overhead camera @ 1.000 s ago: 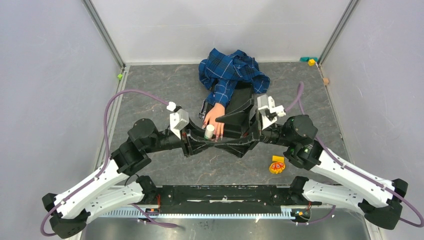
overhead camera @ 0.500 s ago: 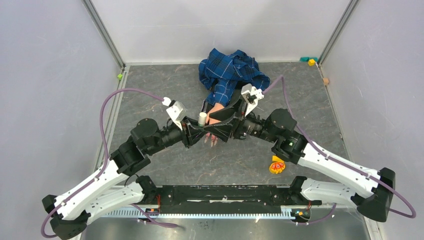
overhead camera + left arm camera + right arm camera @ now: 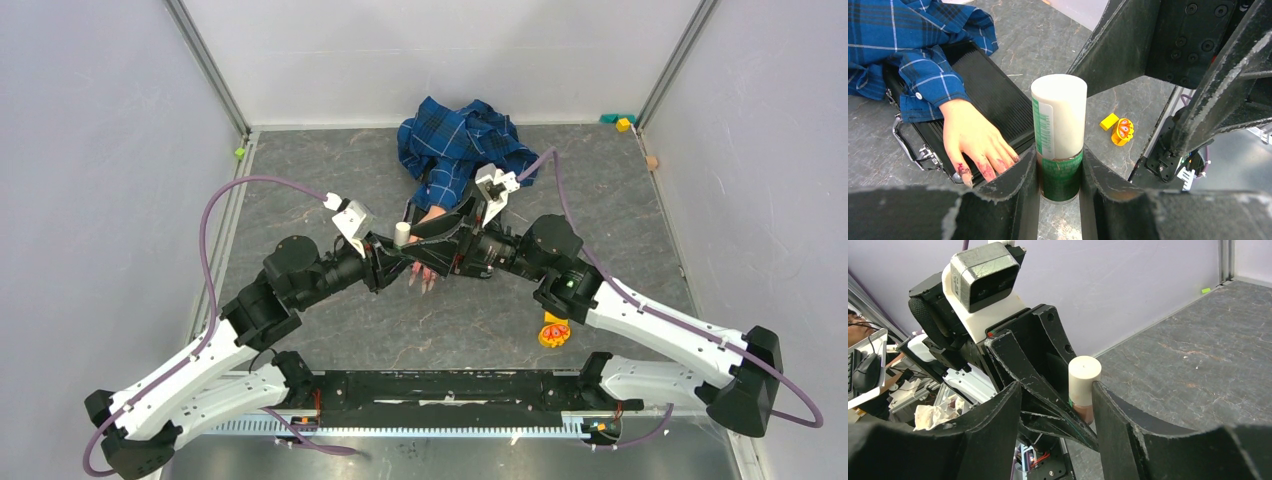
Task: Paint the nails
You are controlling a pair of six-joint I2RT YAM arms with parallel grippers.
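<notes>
Nails [image 3: 964, 176]: pointed, smeared dark red, at the fingertips of the mannequin hand [image 3: 973, 140], by the near edge of the black case [image 3: 998, 100].
Mannequin hand: pale, palm down on the ribbed case; a blue plaid sleeve [image 3: 923, 82] covers the wrist.
Bottle [image 3: 1058, 125]: upright, green label, white cap [image 3: 1084, 372], held in the air well above the fingers.
Left pincer [image 3: 1059, 172]: clamped on the bottle's lower body.
Right pincer [image 3: 1056, 386]: parted, straddling the cap; one finger touches it, the other stands apart.
Tabletop [image 3: 330, 170]: dark grey, marbled, carrying the case.
Orange-yellow toy [image 3: 553, 330]: on the tabletop near the right arm, well apart from the hand.
</notes>
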